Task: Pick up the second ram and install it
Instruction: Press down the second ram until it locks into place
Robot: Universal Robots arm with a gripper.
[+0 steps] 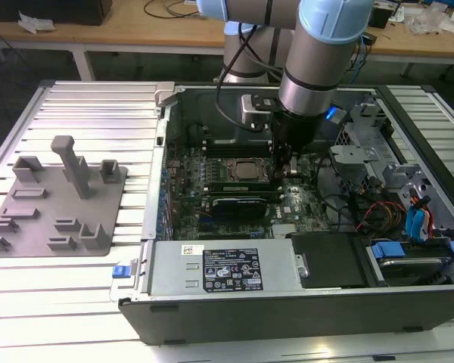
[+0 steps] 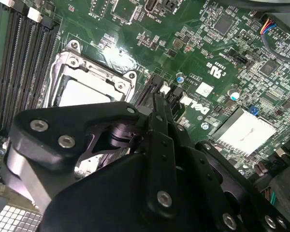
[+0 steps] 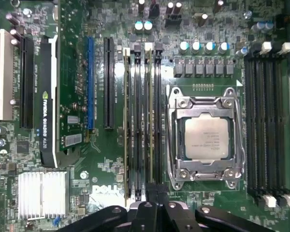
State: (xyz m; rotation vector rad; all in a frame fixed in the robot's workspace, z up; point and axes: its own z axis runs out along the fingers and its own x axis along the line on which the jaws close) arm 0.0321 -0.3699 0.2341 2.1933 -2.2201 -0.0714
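First wrist view has the pincer (image 3: 153, 205) at one end of the memory slots, its fingers drawn tight together; they grip nothing, and whether they bear on the board's edge is hidden. The second ram (image 3: 148, 121) appears to stand edge-up in a slot directly under those tips, parallel to the processor socket (image 3: 206, 137). I judge the closed fingers are set over the stick's end so that force goes straight down into the slot. The black card (image 3: 48, 96) lies well apart beyond the long slots.

Second wrist view looks along the closed fingers (image 2: 157, 113) from behind, so the stick is covered.

Exterior view alone gives the setting: the arm (image 1: 318, 68) reaches steeply down into the open computer case (image 1: 287, 302), and the grey fixture tray (image 1: 53, 204) sits on the bench (image 1: 76, 291) at nine o'clock.
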